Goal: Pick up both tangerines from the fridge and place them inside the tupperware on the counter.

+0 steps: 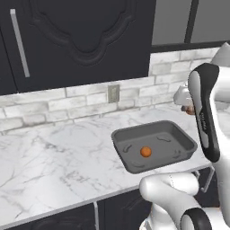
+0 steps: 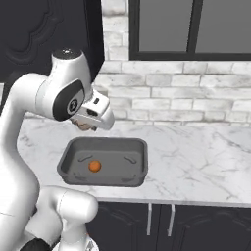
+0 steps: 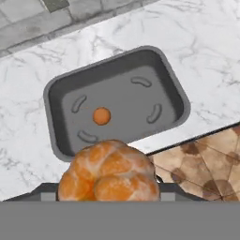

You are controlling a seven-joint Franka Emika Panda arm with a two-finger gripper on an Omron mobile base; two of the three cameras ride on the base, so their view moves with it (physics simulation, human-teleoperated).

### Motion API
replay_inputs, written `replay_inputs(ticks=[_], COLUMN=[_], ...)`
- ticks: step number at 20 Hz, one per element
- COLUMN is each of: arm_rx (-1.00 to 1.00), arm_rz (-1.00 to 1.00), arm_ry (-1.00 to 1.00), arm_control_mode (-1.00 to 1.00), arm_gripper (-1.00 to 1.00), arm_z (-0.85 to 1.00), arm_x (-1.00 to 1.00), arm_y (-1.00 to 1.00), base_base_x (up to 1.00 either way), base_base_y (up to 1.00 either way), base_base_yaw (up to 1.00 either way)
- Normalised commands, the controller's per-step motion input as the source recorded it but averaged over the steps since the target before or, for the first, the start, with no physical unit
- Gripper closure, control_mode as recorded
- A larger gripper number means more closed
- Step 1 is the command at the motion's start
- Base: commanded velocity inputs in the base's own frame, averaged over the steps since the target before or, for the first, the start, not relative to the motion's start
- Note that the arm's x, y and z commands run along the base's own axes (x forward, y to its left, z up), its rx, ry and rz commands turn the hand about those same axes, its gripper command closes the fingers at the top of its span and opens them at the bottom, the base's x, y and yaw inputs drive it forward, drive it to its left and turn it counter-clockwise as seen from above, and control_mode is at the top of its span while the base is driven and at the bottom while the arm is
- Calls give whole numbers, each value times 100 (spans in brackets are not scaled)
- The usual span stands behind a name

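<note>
Marble counter point(image 1: 54, 152) lies bare left of the tupperware point(image 1: 130, 164), which sits at its near edge. I see one tangerine point(image 1: 145, 152) inside; my gripper point(image 3: 108, 194) clamps the second tangerine point(image 3: 108, 176) above it.

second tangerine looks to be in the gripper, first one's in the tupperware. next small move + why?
Probably lower the gripper toward the tupperware before releasing. The held tangerine sits between the fingers well above the container, roughly over its near edge in the hand view. The other tangerine already lies on the container floor. Easing a little further over the middle first should keep the drop inside the rim.
</note>
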Motion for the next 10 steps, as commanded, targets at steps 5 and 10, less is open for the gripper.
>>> replay_inputs(ticks=[5, 10], arm_rx=[0, 0], arm_rz=[48, 45], arm_ry=[84, 34], arm_control_mode=[-100, -100], arm_gripper=[100, 100], arm_z=[-49, -67], arm_x=[4, 13], arm_y=[-12, -7], base_base_x=[0, 0], base_base_y=[0, 0], base_base_yaw=[0, 0])
